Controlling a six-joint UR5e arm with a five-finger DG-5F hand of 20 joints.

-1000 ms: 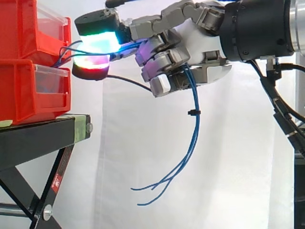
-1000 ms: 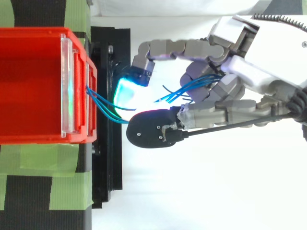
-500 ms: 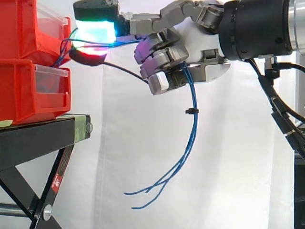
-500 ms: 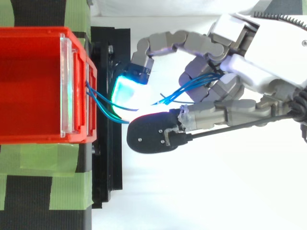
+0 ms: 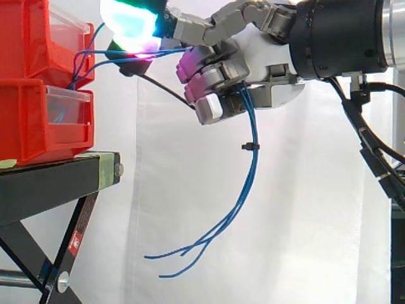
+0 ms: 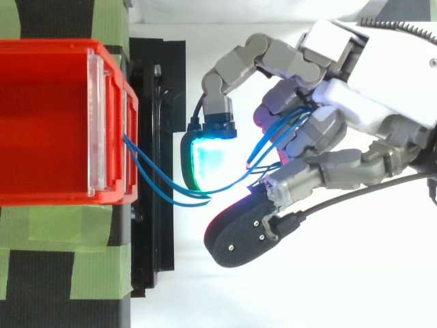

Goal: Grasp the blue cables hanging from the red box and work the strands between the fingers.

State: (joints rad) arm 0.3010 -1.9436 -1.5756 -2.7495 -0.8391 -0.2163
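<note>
Thin blue cables point(image 5: 254, 130) leave the front of the upper red bin point(image 5: 38, 38), run right to my hand point(image 5: 269, 57) and hang below it, bound by a small black tie point(image 5: 251, 146). Their loose ends curl left near the bottom of the side view. My hand's lower fingers are curled round the strands. One long finger reaches toward the bin with a green-cyan pad point(image 5: 130, 19) above the strands, and a red-magenta pad point(image 5: 136, 54) sits just under them. From above, the cables point(image 6: 179, 194) sag between the bin point(image 6: 48, 123) and my hand point(image 6: 369, 89).
A second red bin point(image 5: 44, 120) sits under the first on a black stand point(image 5: 57, 171) taped with green strips point(image 6: 68, 225). A white curtain hangs behind. The hanging strands have open air below and to the right of the stand.
The glowing pads have risen and spread apart, lifting the strands by the bin. The thumb has swung away from the long finger. The hanging cable ends have drifted left.
</note>
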